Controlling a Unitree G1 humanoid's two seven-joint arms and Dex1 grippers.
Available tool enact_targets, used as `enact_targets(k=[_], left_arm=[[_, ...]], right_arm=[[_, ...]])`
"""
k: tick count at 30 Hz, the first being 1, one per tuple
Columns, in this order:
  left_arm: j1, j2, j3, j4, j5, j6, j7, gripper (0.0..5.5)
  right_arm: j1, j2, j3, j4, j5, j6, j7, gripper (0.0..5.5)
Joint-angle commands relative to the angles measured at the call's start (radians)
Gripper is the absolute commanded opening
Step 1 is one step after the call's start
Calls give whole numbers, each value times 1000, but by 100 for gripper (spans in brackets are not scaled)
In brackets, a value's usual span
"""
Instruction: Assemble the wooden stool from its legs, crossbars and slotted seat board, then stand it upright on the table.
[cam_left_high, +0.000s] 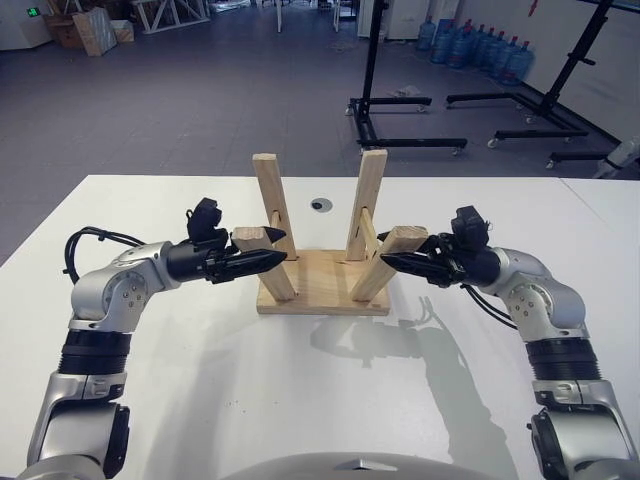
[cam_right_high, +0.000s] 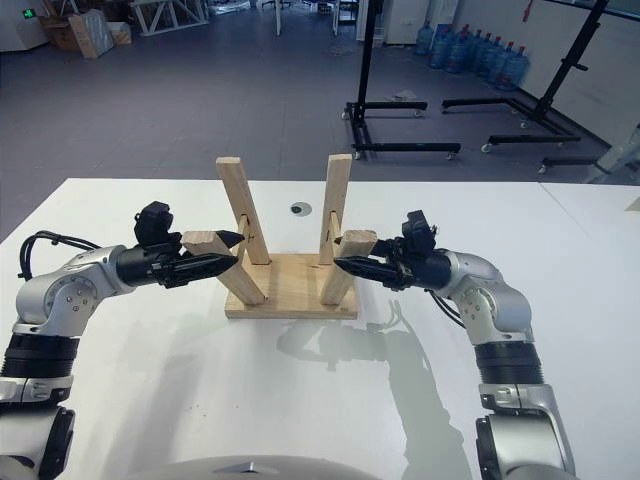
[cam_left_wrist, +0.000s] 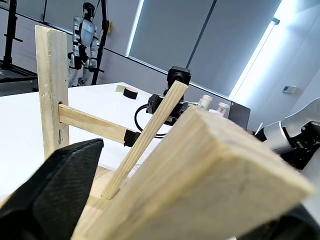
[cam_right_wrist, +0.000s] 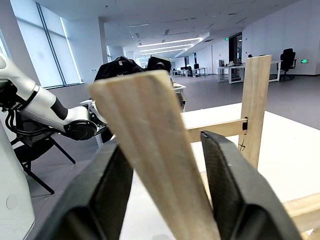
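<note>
Presently your left gripper (cam_left_high: 268, 261) and right gripper (cam_left_high: 392, 262) clench the upturned pale wooden stool (cam_left_high: 320, 290) at 9 and 3 o'clock, presumably for flipping.

Head eyes look down over one worktop (cam_left_high: 200, 400); wrist cameras sit close behind a stool leg (cam_left_wrist: 200, 170) each, facing inward.

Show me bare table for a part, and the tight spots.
Free: the table strip nearest the robot, between both arms. Crowded: at the upper leg ends, where the left gripper clamps the near left leg, the right gripper the near right leg.
</note>
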Motion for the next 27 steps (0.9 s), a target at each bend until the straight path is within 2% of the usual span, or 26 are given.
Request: enact_targets(k=[1,5,8,11,15,20,27], left_arm=[[-10,23,12,-12,-39,90,22,311],[-63,13,73,22,-123,224,103,259],[-103,6,102,16,-161,313,201,231],[-194,-47,188,91,-250,438,379,201],[-313,-133,263,220,-267,597,670,155],[-312,-207,306,319,-225,652,858,128],[-246,-219,291,405,-161,625,894,128]], right_arm=[[-15,-11,2,3,-5,55,-40,157],[-42,-21,-11,1,23,172,-122,149],[-100,-10,-69,-21,115,323,-263,141],[-182,29,-130,-4,208,514,-472,136],[-298,113,-245,181,235,686,-845,131],[-286,176,-297,262,235,739,-1013,131],[-211,248,-338,220,270,781,-1101,136]])
